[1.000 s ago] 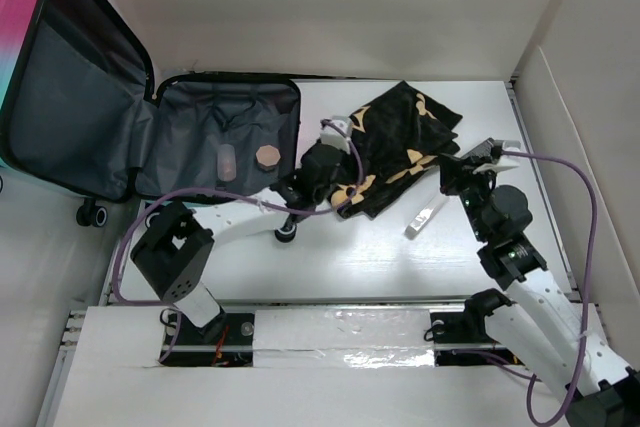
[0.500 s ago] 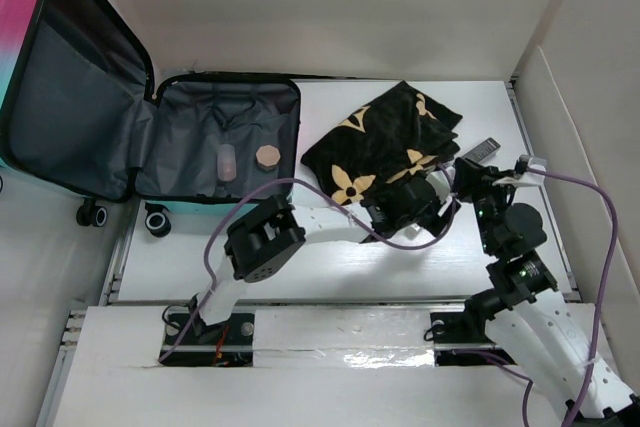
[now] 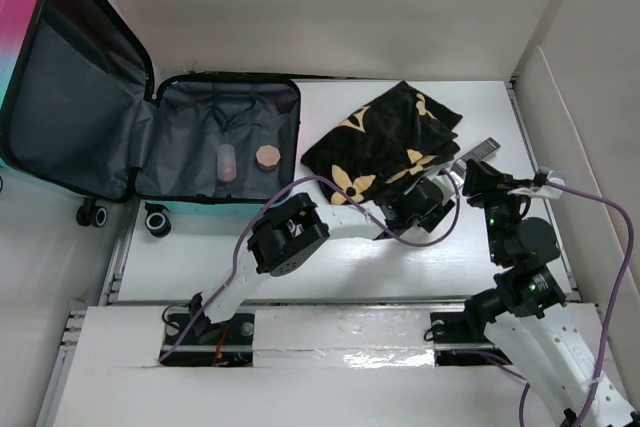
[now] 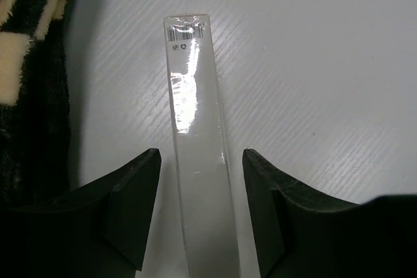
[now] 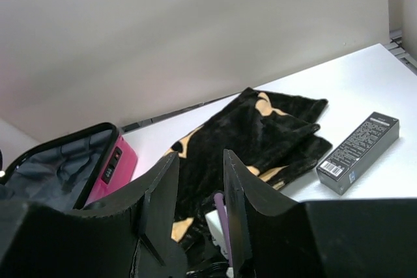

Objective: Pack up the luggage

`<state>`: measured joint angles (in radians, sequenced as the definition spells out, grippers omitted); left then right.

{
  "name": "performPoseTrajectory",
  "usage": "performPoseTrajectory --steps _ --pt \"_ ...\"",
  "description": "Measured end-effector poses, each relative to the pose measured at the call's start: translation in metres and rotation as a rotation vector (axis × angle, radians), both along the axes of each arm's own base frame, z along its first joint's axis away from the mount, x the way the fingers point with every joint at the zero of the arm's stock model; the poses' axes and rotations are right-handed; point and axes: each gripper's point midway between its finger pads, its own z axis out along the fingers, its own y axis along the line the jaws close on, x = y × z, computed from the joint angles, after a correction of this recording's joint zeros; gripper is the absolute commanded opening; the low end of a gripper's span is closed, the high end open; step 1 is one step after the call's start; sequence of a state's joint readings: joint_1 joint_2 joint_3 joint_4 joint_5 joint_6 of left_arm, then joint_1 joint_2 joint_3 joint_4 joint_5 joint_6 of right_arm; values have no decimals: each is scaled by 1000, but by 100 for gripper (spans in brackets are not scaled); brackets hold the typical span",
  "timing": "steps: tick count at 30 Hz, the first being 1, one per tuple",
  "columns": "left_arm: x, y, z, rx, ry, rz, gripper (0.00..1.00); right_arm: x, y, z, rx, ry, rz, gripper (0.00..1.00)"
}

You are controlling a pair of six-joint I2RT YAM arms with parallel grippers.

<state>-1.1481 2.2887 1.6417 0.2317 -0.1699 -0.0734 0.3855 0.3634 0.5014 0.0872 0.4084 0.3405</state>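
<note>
The luggage (image 3: 190,132) lies open at the left with its grey lining up and its pink-and-teal lid (image 3: 70,97) raised. A long clear plastic box (image 4: 195,128) lies on the white table. My left gripper (image 4: 201,155) is open and straddles it, with a gap on each side. From above, the left gripper (image 3: 428,209) hides that box. My right gripper (image 3: 476,175) is lifted off the table at the right; in its wrist view the right gripper (image 5: 199,170) is open and holds nothing.
A black cloth with gold flowers (image 3: 385,142) lies beside the luggage. A small dark box (image 3: 480,150) sits at the cloth's right edge. A pale bottle (image 3: 228,161) and a tan hexagonal item (image 3: 266,155) rest inside the luggage. A wall (image 3: 580,97) bounds the right side.
My left arm has swung from beside the luggage across to the right, over the clear box. The right gripper has opened and drawn back from the small dark box.
</note>
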Motion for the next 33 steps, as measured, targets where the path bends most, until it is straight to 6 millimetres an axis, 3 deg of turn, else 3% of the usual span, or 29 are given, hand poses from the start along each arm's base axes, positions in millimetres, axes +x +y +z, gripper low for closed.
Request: performPoseTrajectory --steps 6,13,18,22,28,30,33 --pt "0 3 -20 50 -5 11 34 -1 0 0 1 -2 0 39" --pt "0 4 -18 67 -43 34 29 1 0 -2 -3 6 0 39" --pt "-2 39 -7 104 -72 94 29 1 0 -1 -2 6 -2 39" --pt "3 72 41 42 -96 146 29 1 0 -2 -2 6 -3 39" --pt "49 147 151 -194 -170 343 29 3 1 -4 -7 15 2 39" --pt "71 192 179 -262 -202 463 29 6 4 -7 -13 28 7 39" --pt "97 262 191 -316 -224 662 29 12 11 -14 -30 55 33 39"
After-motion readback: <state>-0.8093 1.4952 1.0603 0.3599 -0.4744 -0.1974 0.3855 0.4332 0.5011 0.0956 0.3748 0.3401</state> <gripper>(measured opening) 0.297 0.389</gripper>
